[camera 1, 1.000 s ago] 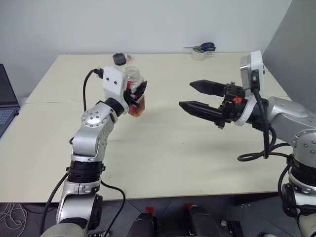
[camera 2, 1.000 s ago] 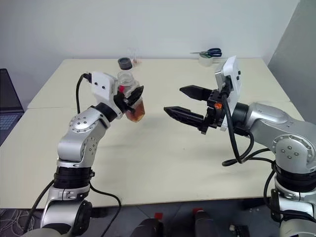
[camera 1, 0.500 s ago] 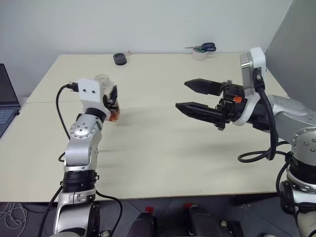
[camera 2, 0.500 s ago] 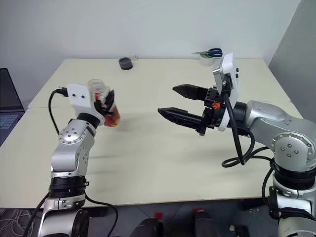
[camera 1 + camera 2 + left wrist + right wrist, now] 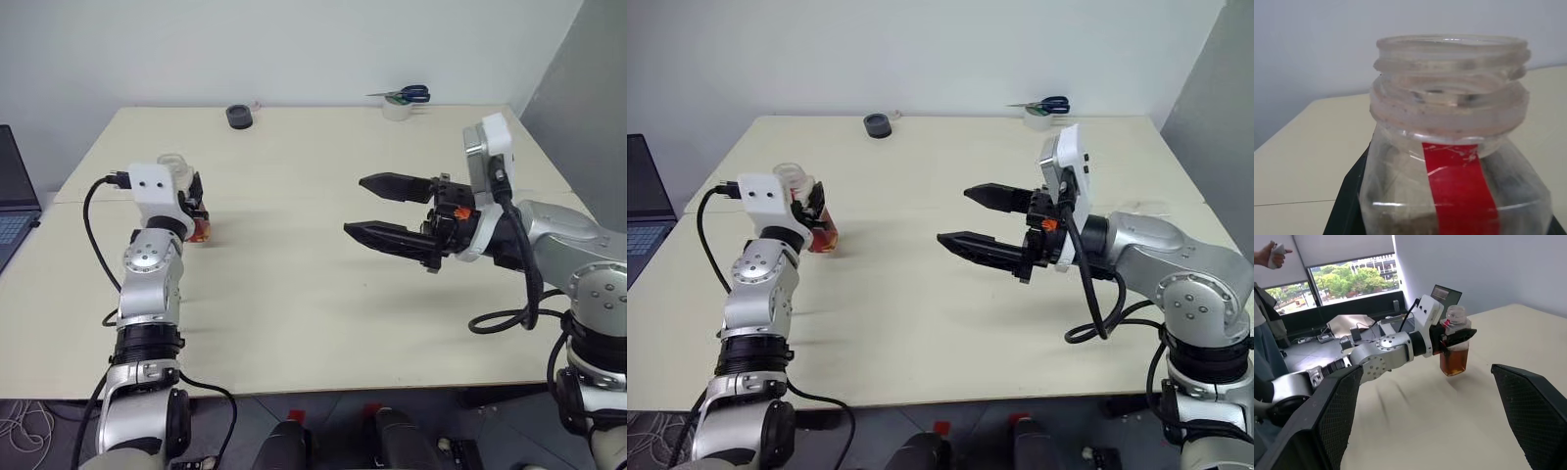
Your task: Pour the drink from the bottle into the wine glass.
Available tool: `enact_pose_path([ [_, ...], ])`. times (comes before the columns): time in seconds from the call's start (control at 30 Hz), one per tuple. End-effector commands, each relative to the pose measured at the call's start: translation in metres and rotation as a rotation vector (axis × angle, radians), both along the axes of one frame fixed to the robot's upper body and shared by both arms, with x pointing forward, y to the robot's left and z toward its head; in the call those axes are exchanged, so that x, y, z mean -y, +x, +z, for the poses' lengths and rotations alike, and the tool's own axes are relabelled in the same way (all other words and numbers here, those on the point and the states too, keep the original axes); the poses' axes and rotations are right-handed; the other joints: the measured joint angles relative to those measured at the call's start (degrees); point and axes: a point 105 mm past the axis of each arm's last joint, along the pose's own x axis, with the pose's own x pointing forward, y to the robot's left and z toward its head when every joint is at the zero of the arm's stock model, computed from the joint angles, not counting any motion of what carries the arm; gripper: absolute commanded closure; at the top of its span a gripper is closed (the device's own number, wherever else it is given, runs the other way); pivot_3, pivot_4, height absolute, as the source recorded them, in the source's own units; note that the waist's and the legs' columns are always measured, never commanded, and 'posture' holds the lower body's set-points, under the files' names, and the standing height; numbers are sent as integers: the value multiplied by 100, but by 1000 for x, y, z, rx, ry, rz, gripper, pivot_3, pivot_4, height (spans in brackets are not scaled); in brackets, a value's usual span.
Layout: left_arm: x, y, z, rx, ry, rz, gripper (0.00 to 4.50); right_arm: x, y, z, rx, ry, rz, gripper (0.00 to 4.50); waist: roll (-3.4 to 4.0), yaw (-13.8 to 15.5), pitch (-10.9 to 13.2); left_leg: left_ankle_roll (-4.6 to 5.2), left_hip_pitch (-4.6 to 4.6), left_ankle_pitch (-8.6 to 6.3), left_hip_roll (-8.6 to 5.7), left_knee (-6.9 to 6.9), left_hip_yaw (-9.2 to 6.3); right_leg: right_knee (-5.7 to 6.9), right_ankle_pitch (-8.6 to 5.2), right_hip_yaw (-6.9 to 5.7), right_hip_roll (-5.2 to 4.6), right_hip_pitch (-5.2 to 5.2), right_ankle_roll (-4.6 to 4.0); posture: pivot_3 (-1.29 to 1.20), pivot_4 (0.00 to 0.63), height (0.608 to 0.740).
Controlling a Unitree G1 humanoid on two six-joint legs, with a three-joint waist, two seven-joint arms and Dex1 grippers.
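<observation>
Open bottle (image 5: 1455,340) of amber drink (image 5: 1453,363), upright at the table's left side

The bottle is small, clear and squarish, with a wide threaded neck, no cap on it and a red strip running down one face. It stands upright, clamped between the black fingers of the left gripper (image 5: 809,209), just above the tabletop on the left, about midway between near and far edges. The reddish-brown drink fills roughly its lower half.

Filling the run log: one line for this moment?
left hand: shut on bottle | cap: off | right hand: open
</observation>
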Motion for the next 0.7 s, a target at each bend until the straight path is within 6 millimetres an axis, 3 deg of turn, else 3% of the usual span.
enact_pose_path([
  [0.03, -9, 1, 23, 88, 7, 23, 2734, 0, -2, 6, 92, 0, -11, 44, -1, 0, 0, 0, 0, 0, 0, 0, 0, 0, 0, 0, 0, 0, 0, 0, 150, 740],
  [0.4, 0, 7, 10, 84, -115, -94, 2734, 5, 7, -14, 215, -93, -102, 44, -3, -1, -1, -1, -2, 0, 0, 0, -1, 1, 0, -1, -1, -4, 0, 0, 150, 740],
  [0.7, 5, 4, 3, 78, -151, -185, 2734, 2, 8, -13, 212, -70, -108, 44, -3, -4, -1, -1, -1, 0, 0, 0, -1, 2, 0, 0, -1, -4, 0, 0, 150, 740],
])
